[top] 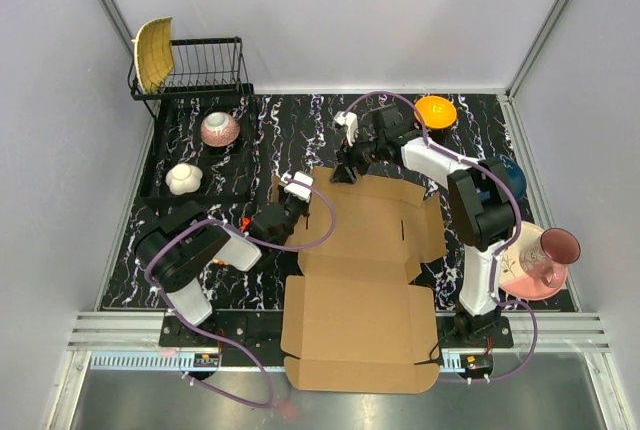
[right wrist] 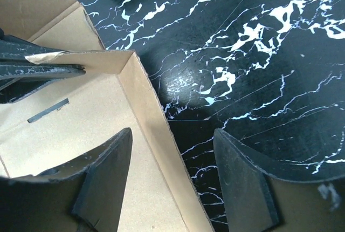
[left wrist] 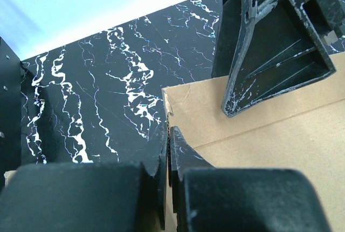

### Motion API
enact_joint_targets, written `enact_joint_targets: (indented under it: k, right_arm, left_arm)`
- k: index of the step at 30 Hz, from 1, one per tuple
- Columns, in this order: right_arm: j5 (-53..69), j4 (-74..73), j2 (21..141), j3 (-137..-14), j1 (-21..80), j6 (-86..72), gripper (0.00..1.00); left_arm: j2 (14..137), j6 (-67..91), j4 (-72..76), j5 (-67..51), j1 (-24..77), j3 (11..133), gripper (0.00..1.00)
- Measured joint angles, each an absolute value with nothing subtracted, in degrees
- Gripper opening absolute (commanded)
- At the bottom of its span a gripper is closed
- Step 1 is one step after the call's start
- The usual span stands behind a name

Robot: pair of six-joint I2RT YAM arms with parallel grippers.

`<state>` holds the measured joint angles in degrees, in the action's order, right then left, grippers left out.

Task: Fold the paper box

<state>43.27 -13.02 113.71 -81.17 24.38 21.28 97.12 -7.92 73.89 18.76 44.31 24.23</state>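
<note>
The paper box (top: 365,280) lies opened out mid-desk, its near panel reaching past the front edge of the black marbled desk (top: 300,120). The left gripper (left wrist: 168,135) has its jaws pinched narrow on the far-left flap's edge. The right gripper (right wrist: 172,133) holds its jaws wide, straddling the raised far wall, with one finger inside and one outside.
</note>
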Motion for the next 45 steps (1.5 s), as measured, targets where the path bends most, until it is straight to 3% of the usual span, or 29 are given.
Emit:
enact_joint_targets:
  k: [2,6,9,13,16,19,20,24,26,38,45]
  right_arm:
    - [43.8,-13.4,114.2,-81.2,24.4,21.3,0.59]
    - [44.8,-14.0,115.5,-81.2,24.4,21.3,0.37]
    - [45.2,-14.3,116.0,-81.2,24.4,21.2,0.25]
    - [46.0,-14.5,116.0,-81.2,24.8,21.2,0.18]
    - [45.9,-14.5,115.8,-81.1,25.0,21.0,0.11]
    - [44.1,-14.4,114.5,-80.7,25.2,21.0,0.09]
    - [42.8,-14.5,113.6,-80.3,25.2,21.1,0.09]
    - [36.8,-15.0,109.3,-78.3,25.6,21.4,0.08]
    - [33.7,-14.9,106.7,-77.2,26.2,21.8,0.08]
    - [12.4,-10.1,96.7,-65.6,33.6,24.9,0.06]
    - [6.5,-8.4,96.7,-62.6,36.5,23.2,0.22]
  left_arm:
    - [97.1,-8.1,73.9,18.7,44.3,24.2,0.0]
    - [97.1,-8.3,73.9,18.9,44.4,24.2,0.0]
    - [97.1,-8.4,73.0,19.1,44.3,24.2,0.0]
    - [97.1,-8.6,72.5,20.1,44.3,24.2,0.01]
    - [97.3,-8.6,72.4,21.1,44.3,24.2,0.08]
    - [97.2,-9.0,72.1,23.0,44.5,24.3,0.22]
    - [97.2,-9.4,72.1,24.0,44.5,24.4,0.35]
    - [96.6,-10.2,72.4,28.5,44.6,26.0,0.65]
    - [95.0,-10.5,72.5,30.5,44.7,26.7,0.71]
    - [74.3,-8.5,65.8,36.9,46.2,30.3,0.75]
    - [66.2,-2.7,53.6,39.1,46.8,29.3,0.75]
